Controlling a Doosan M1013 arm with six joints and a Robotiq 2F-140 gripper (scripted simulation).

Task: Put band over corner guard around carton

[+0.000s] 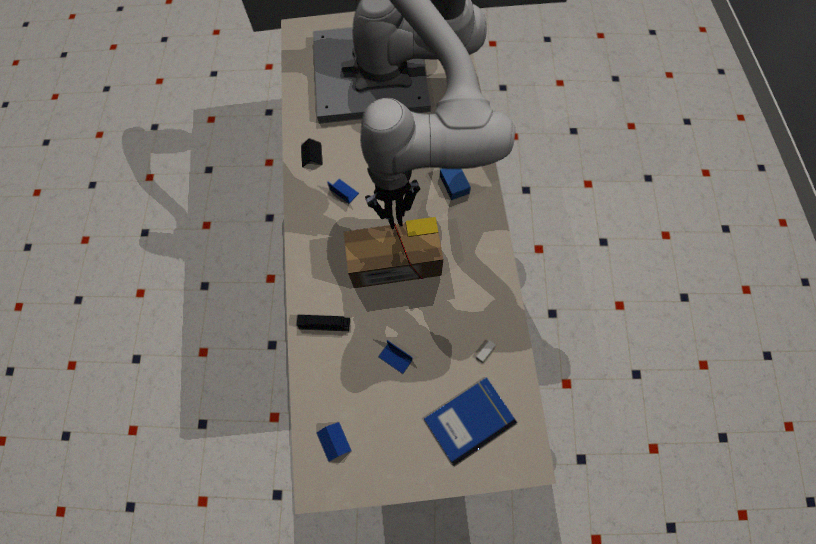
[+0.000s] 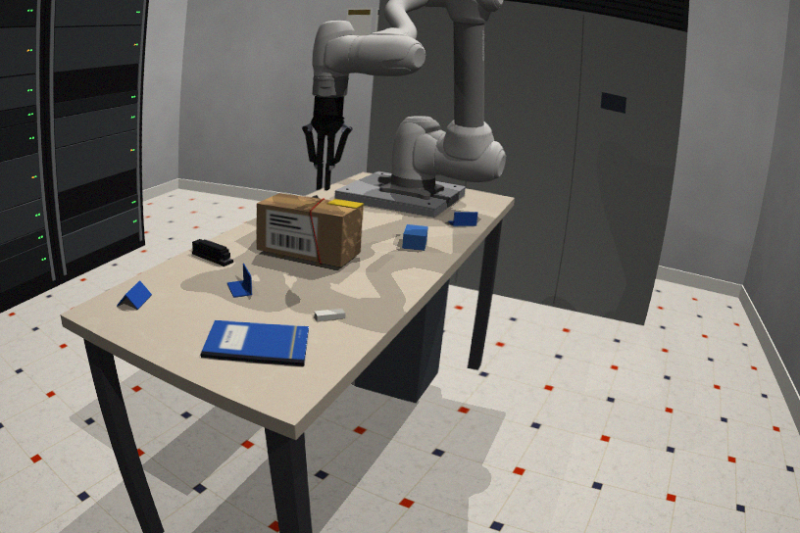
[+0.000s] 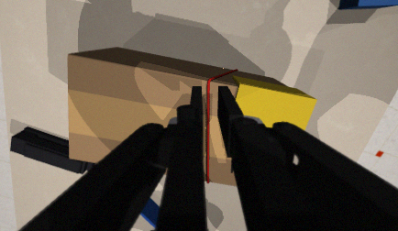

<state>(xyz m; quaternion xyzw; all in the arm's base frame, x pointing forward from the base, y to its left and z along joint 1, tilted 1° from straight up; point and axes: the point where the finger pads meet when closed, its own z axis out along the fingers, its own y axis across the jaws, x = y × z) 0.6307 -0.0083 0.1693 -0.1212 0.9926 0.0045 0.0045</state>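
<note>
A brown carton (image 1: 377,253) (image 2: 287,232) (image 3: 115,101) stands level on the table. A thin red band (image 1: 408,256) (image 2: 313,225) (image 3: 208,119) runs round it on a slant. It passes just beside the yellow corner guard (image 1: 421,225) (image 2: 344,203) (image 3: 270,105), not over it. The guard sits on the carton's top far corner. My gripper (image 1: 396,221) (image 2: 323,185) (image 3: 209,101) points down over the carton's far top edge, a little above it. Its fingers are drawn close together, one on each side of the band's line. The band lies flat on the carton.
On the table are a blue book (image 1: 470,420) (image 2: 254,341), blue blocks (image 1: 454,182) (image 1: 333,441), blue angle pieces (image 1: 343,189) (image 1: 395,356), a black bar (image 1: 322,322), a black block (image 1: 311,152) and a small white piece (image 1: 484,350). The arm's base plate (image 1: 332,89) is behind the carton.
</note>
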